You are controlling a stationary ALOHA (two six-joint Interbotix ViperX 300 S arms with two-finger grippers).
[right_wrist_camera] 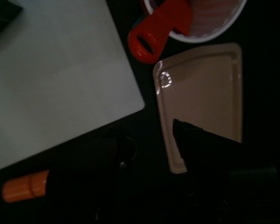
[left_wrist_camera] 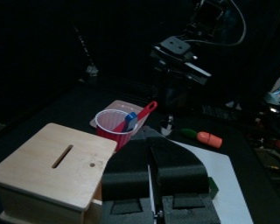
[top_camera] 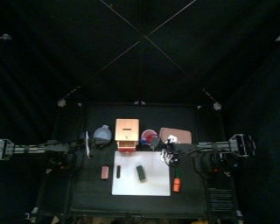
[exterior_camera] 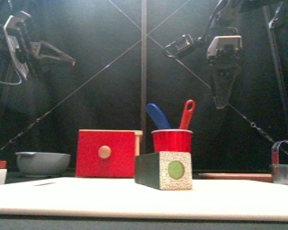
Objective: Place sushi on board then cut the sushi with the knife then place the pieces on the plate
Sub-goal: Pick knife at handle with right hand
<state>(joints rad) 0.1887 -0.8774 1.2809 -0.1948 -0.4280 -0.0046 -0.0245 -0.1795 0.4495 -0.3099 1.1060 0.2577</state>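
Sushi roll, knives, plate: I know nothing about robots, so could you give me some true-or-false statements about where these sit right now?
1. The sushi roll lies on the white cutting board. True.
2. The red knife lies flat on the board. False: it stands in the red cup, next to the blue knife.
3. The pink tray holds cut sushi pieces. False: no sushi shows on it; the roll is on the board.
4. In the front view, the wooden box stands between the bowl and the cup. True.
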